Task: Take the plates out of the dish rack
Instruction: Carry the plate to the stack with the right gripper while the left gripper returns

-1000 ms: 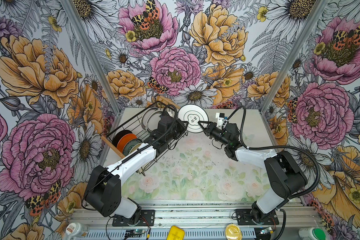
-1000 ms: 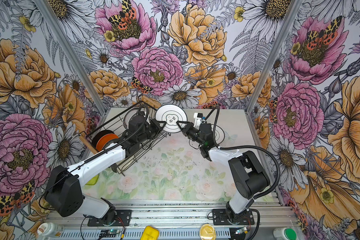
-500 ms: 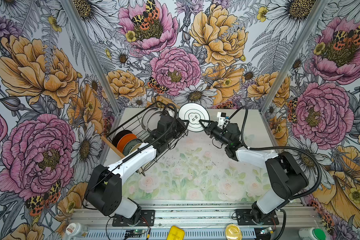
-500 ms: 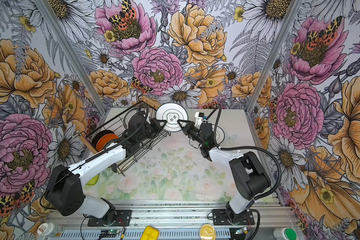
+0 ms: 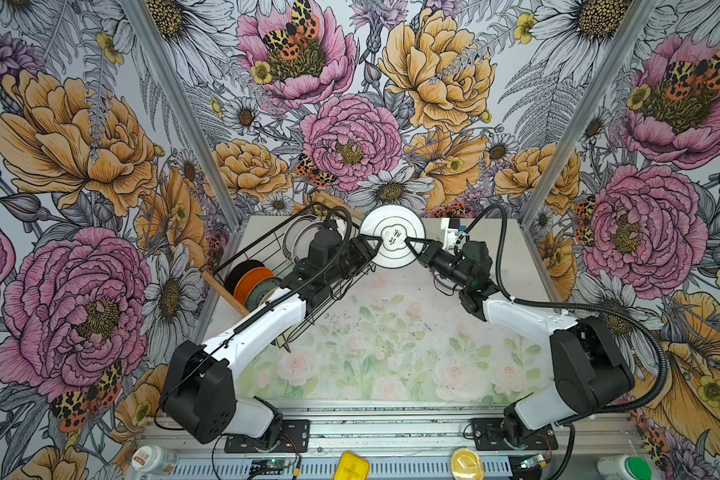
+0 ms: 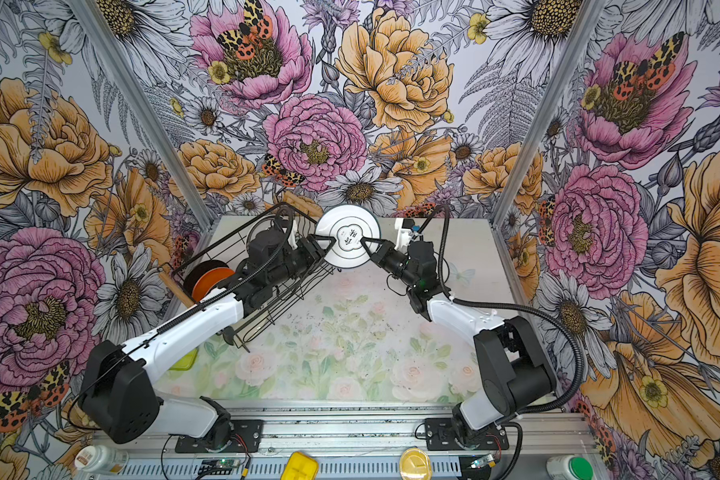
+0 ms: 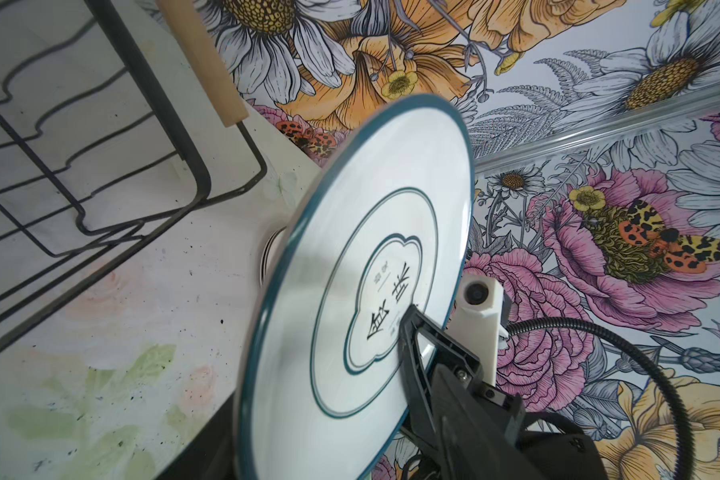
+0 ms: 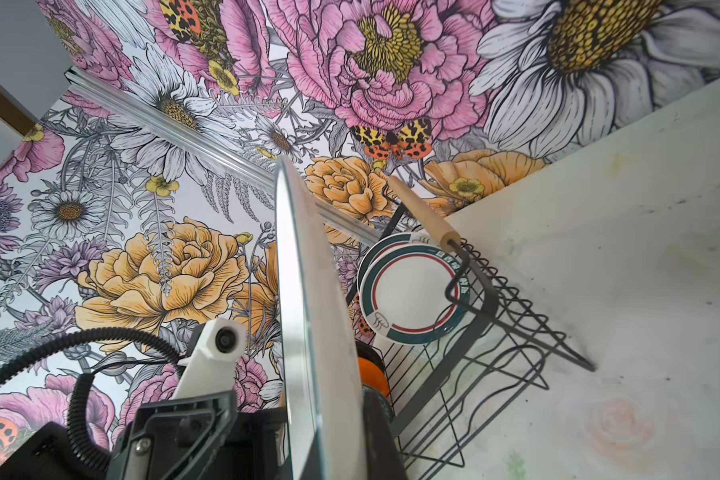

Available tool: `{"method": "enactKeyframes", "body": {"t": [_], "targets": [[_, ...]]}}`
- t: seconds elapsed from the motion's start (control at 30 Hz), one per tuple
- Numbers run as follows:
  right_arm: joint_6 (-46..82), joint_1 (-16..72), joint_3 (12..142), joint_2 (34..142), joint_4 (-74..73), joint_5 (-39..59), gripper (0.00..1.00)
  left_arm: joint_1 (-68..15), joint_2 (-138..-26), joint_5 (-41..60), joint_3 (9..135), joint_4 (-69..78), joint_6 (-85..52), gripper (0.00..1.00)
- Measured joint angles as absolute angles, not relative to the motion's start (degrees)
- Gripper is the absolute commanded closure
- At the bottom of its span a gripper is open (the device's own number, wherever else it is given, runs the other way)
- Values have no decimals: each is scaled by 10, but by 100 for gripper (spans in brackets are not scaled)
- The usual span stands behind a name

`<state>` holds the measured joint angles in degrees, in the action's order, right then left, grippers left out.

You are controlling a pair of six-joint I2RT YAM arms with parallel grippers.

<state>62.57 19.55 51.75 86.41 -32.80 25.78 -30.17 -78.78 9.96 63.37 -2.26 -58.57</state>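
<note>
Item: teal-rimmed white plate (image 5: 393,237), held on edge near the table's (image 5: 391,345) far edge, just beside the dish rack's (image 5: 246,249) far right corner. Its printed face is turned toward the top camera, and its rim spans gripper to gripper.

- Right gripper (image 5: 408,242): clamped on the rim.
- Left gripper (image 5: 374,242): at the opposite rim, grip not discernible; its arm lies across the rack.
- Rack contents: banded plates (image 5: 298,243), orange plate (image 5: 255,279).
- Clearance: back wall close behind the plate; the table's middle is open.

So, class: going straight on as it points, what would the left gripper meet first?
The white plate, directly ahead, clamped opposite by the right gripper; whether the left gripper touches it is unclear.
</note>
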Motion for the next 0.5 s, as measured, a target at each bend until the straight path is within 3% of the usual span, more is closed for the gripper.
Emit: {"method": "enactKeyframes", "body": {"t": [0.27, 0.33, 0.4, 0.5], "targets": [[357, 132, 646, 782, -31, 209, 100, -272, -728, 26, 724, -171, -434, 25], [283, 131, 672, 750, 20, 175, 100, -267, -720, -1, 742, -203, -385, 18], [213, 130, 679, 710, 52, 130, 100, -254, -712, -11, 747, -229, -329, 2], [137, 127, 677, 673, 79, 43, 100, -221, -713, -22, 747, -255, -272, 1]]}}
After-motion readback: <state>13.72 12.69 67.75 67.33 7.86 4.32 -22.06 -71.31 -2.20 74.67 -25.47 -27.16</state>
